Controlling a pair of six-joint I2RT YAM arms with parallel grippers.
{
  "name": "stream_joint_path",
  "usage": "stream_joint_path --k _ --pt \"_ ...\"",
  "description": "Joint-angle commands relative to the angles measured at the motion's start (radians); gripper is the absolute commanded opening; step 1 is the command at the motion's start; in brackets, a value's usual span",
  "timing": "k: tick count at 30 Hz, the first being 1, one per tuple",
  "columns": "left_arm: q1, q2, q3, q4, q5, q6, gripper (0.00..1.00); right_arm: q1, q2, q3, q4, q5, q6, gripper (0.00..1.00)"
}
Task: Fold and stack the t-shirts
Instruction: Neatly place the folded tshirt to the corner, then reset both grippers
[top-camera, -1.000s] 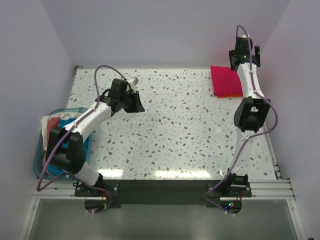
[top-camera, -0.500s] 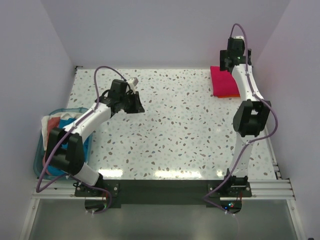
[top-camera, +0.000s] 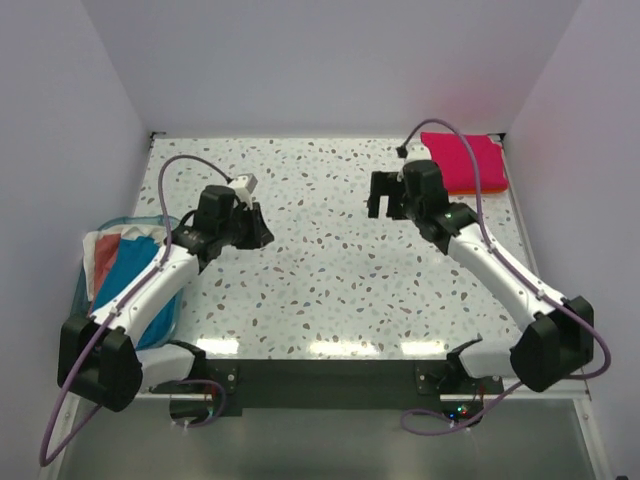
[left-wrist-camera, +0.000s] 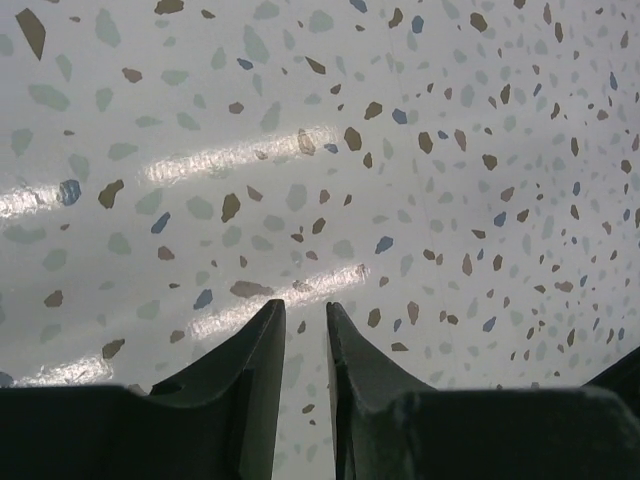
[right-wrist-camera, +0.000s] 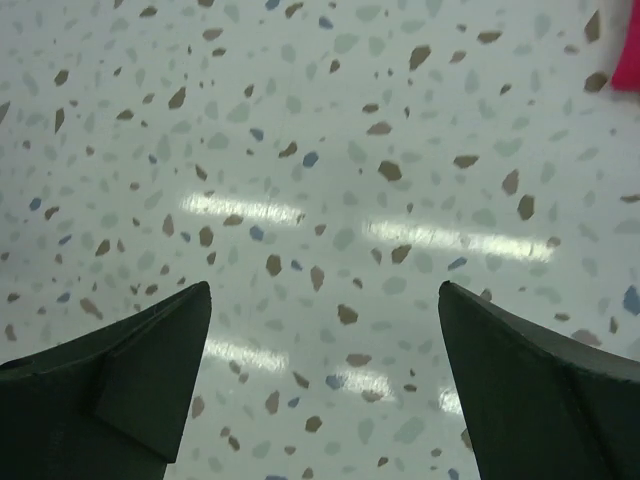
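A folded magenta-pink t-shirt (top-camera: 465, 160) lies flat at the table's back right corner; its edge shows at the top right of the right wrist view (right-wrist-camera: 630, 60). My right gripper (top-camera: 382, 195) (right-wrist-camera: 322, 288) hovers left of it over bare table, jaws wide open and empty. My left gripper (top-camera: 262, 225) (left-wrist-camera: 303, 305) hangs over the left-centre of the table. Its fingers stand a narrow gap apart with nothing between them. The edge of an orange t-shirt can be made out under the magenta one.
A teal basket (top-camera: 78, 300) sits at the table's left edge, holding crumpled blue, white and reddish cloth (top-camera: 125, 275). White walls close in the left, back and right sides. The speckled tabletop (top-camera: 330, 270) lies between the two arms.
The right arm swung left from beside the folded shirt to over the table's right-centre. The left arm drew back slightly toward the near left, its jaws parting a little.
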Motion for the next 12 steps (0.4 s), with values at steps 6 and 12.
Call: stream_joint_path --k 6,12 --pt "0.006 -0.229 -0.158 0.021 -0.068 -0.008 0.33 -0.008 -0.297 -0.340 0.030 -0.126 0.175 0.99" --pt "0.006 -0.295 -0.165 -0.018 -0.107 -0.009 0.33 -0.005 -0.440 -0.389 -0.014 -0.103 0.168 0.99"
